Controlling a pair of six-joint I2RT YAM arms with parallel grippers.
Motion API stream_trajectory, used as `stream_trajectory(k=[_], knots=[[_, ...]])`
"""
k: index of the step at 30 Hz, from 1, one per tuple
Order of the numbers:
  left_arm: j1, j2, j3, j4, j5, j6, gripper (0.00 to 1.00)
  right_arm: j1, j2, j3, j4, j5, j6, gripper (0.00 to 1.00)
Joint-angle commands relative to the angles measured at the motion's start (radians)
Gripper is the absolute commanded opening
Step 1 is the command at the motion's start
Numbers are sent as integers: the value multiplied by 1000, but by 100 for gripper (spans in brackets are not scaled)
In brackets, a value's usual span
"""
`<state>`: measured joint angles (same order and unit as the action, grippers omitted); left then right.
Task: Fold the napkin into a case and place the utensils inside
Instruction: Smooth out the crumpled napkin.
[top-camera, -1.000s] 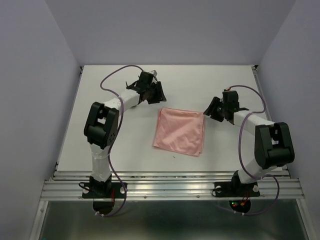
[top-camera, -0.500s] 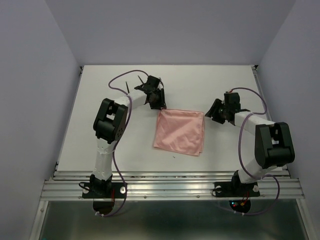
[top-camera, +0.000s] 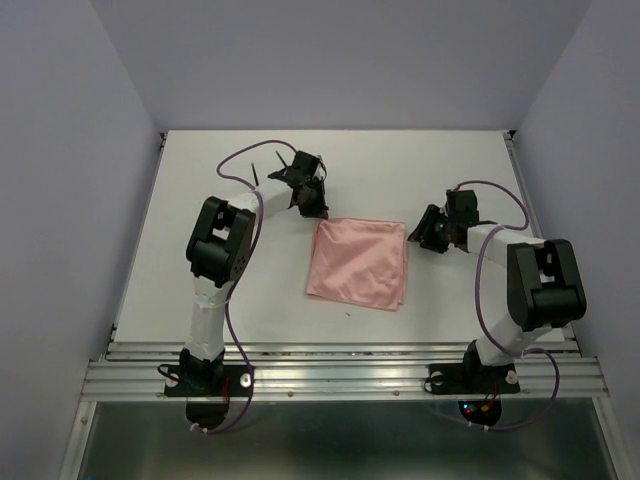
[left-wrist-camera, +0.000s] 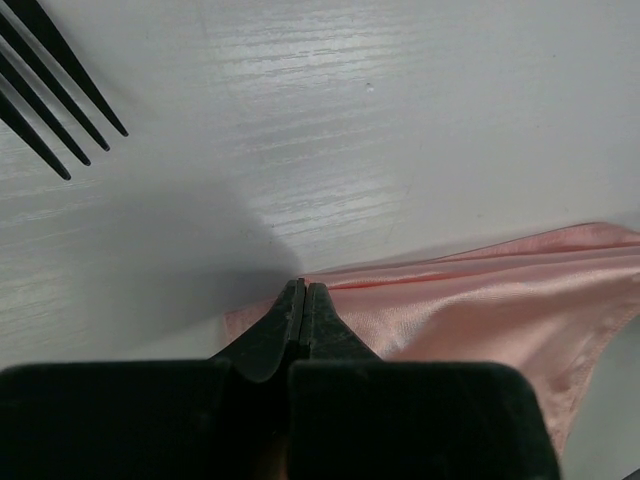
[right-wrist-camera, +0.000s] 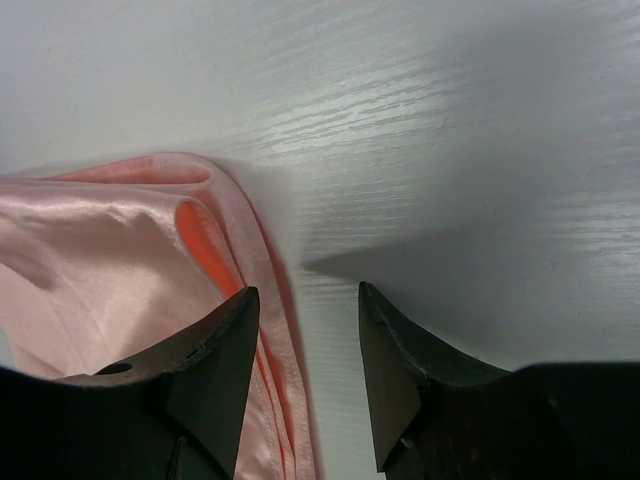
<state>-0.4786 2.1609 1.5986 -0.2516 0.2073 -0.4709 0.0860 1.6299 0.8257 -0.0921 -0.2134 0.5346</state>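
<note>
Left claw (left-wrist-camera: 303, 288) snapped clenched on napkin (left-wrist-camera: 480, 290) corner; right claw (right-wrist-camera: 307, 292) open, nearer.

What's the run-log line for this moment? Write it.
left gripper: shut at napkin corner, grip unclear | right gripper: open, astride napkin edge | fork: not in napkin

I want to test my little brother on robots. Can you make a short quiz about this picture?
1. True or false: the left gripper is shut on a corner of the napkin.
2. Which black thing lies on the table near the left gripper? A) spoon B) fork C) knife
3. Fill the gap: the right gripper has its jaws ___, one over the napkin's edge, one over bare table.

Key: 1 true; 2 B; 3 open.
</note>
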Motion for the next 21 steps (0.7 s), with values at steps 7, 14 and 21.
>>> stream_trajectory(k=[7, 14, 21], knots=[[-3, -21, 31, 18, 40, 5, 0, -5, 90, 16, 80, -119, -30, 47], [-5, -21, 30, 23, 50, 3, 0, 4, 137, 33, 130, -150, -7, 31], [-3, -27, 27, 20, 49, 2, 0, 4, 75, 12, 132, -55, 10, 13]])
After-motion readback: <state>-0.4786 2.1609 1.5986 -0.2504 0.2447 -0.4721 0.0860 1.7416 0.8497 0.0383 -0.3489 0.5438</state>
